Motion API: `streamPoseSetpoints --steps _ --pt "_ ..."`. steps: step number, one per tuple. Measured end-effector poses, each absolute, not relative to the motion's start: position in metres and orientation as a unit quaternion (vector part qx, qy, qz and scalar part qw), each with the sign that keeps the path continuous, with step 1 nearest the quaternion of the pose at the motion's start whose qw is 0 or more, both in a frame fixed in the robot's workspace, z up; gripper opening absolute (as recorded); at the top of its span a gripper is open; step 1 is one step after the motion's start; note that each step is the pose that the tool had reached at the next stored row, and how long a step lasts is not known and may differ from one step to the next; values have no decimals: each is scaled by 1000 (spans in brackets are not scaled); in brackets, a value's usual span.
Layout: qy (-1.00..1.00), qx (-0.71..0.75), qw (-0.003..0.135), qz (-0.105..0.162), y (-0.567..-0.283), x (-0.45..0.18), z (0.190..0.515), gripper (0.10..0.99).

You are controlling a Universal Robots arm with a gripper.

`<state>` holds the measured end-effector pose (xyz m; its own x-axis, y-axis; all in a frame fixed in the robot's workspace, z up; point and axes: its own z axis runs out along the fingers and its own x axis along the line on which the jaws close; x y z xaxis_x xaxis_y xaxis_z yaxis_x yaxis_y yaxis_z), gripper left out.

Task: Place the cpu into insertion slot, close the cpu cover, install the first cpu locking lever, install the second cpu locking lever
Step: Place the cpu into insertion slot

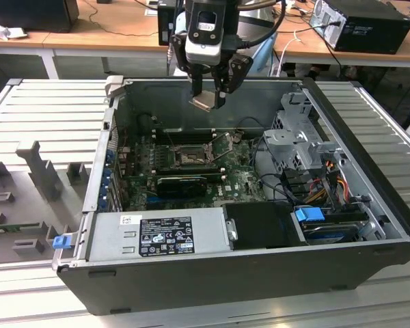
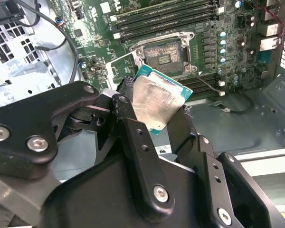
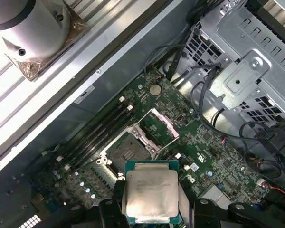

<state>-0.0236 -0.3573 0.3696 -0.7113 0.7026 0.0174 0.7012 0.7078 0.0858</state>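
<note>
Wooden desks (image 1: 109, 34) behind ribbed metal table (image 1: 48, 102)

Beneath the gripper (image 1: 210, 96) an open computer case (image 1: 260, 273) lay on a ribbed metal table (image 1: 48, 109), with long black memory slots (image 2: 166, 19) on the green motherboard (image 1: 242, 181) below it and a grey drive cage (image 1: 297, 143) to the exterior view's right of it. Lower than the gripper, at the case's near side, sat a silver power supply (image 1: 157, 236) and a blue pull tab (image 1: 309, 214). Behind the gripper ran a wooden desk (image 1: 109, 34) carrying a black computer (image 1: 365, 24), and grey fixture blocks (image 1: 44, 171) stood well off to the exterior view's left.
</note>
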Motion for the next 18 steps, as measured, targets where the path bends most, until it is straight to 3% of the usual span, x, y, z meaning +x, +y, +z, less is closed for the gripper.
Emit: streamPoseSetpoints --steps 18 --pt "903 428 11 43 -357 -24 370 529"
